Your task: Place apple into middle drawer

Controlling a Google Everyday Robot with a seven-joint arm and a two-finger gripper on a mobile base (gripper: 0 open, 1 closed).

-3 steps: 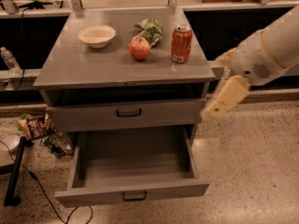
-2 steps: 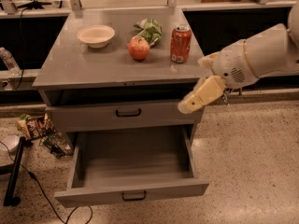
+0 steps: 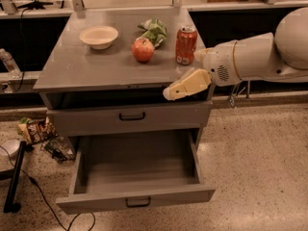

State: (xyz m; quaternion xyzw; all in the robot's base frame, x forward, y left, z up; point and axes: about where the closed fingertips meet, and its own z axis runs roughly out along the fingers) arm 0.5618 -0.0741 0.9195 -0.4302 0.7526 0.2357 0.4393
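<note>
I was in the reaching step: my gripper [image 3: 180,87] at centre right, empty, jaw gap unclear; next, up-left onto the apple [image 3: 143,49].

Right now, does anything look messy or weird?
Yes. Snack packets lie scattered on the floor left of the cabinet, like dropped litter. The middle drawer hangs open, empty. The apple sits on top; the gripper hovers at the cabinet's front edge.

Bare tabletop [image 3: 91,69] between front-edge gripper [image 3: 169,93] and apple [image 3: 143,49]; soda can [image 3: 186,44] alongside
</note>
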